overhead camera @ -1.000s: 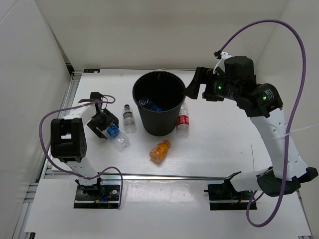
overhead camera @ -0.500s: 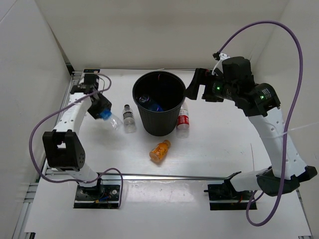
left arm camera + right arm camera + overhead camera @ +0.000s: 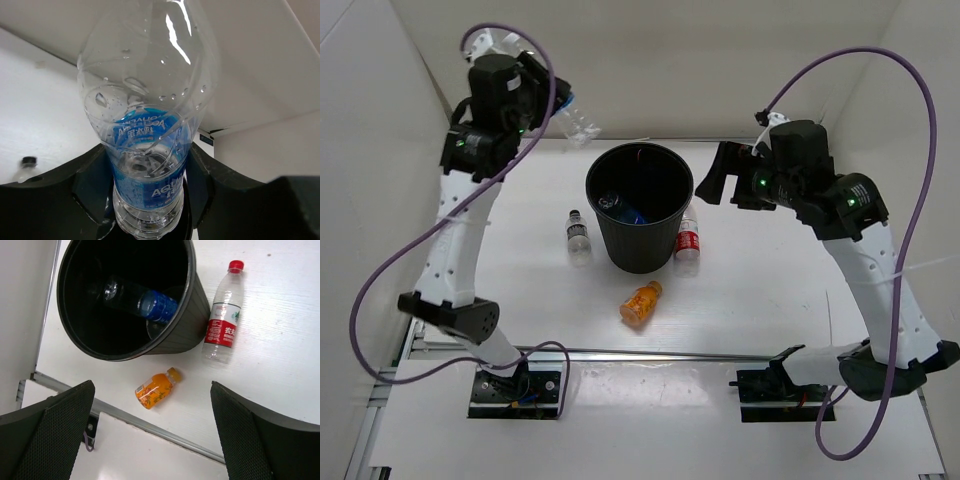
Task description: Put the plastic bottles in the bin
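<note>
Now the left jaws are squeezing a clear bottle (image 3: pixel 150 125) with a blue label showing "AQU"; the right jaws are hanging wide open.

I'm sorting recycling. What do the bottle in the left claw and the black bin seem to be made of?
The bottle in the left claw: thin clear plastic, glossy; see-through wall, bright highlights, dents. Its blue label looks like printed film. The bin: probably moulded black plastic, dull sheen, fine ribbing on its outer wall.
</note>
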Available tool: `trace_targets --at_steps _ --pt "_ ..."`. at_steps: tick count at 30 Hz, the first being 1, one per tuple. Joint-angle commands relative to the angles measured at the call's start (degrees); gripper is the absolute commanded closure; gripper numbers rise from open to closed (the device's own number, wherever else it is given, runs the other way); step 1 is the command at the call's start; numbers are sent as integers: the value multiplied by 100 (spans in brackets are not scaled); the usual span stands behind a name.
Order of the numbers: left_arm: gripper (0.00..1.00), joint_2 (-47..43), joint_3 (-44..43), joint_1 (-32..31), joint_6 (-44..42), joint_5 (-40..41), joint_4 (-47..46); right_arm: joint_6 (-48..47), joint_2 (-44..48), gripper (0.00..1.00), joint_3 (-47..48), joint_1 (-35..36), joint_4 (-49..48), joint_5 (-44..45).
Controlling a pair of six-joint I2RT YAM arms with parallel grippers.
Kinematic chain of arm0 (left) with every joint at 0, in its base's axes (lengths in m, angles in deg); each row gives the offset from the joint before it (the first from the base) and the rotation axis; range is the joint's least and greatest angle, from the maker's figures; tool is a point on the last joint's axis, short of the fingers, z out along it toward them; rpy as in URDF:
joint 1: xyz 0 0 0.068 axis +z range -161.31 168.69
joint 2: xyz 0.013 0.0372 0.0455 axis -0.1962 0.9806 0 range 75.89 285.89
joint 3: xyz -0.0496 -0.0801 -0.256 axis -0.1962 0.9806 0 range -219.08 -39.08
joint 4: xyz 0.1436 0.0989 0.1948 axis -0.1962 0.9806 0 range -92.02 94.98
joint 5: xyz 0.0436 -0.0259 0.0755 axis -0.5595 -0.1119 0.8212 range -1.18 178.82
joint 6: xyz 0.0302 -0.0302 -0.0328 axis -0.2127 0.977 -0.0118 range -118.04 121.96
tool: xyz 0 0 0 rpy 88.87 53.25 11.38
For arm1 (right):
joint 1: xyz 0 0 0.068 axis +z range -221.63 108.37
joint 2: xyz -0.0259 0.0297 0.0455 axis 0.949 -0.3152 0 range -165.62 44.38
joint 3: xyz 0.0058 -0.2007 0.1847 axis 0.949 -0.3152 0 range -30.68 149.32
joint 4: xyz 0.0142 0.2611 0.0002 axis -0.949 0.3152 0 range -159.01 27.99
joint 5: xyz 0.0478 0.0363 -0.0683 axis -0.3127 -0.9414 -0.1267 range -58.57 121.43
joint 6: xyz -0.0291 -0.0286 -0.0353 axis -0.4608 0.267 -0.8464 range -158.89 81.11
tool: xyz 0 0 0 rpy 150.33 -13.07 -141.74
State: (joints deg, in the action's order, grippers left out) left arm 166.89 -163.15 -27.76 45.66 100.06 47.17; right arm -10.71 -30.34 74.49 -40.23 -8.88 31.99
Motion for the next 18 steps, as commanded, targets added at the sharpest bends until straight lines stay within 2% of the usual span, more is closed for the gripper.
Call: trace_targets --at_steps 1,3,7,8,12,14,15,18 --pt "74 848 -310 -506 -203 18 -145 64 282 0 -57 -98 -11 339" --pt "72 1303 -705 -753 -441 149 -216 64 335 0 -110 -239 42 340" --pt "54 1815 -1136 -1158 -863 211 -217 240 528 0 -224 -581 156 340" --pt "42 1816 -1041 -1246 -863 211 -217 240 598 0 -346 -747 208 340" --pt "11 1659 -540 -1300 -1074 343 -217 512 722 0 -776 -1223 270 401" --pt "7 1430 -303 -1352 -1074 466 -217 697 722 0 -988 -1618 349 174" --pt "0 1333 -232 -1352 -1153 536 -217 697 670 0 -1137 -1750 349 16" --pt "0 973 -48 -1492 -1425 852 -269 872 538 0 -1735 -2154 140 -388"
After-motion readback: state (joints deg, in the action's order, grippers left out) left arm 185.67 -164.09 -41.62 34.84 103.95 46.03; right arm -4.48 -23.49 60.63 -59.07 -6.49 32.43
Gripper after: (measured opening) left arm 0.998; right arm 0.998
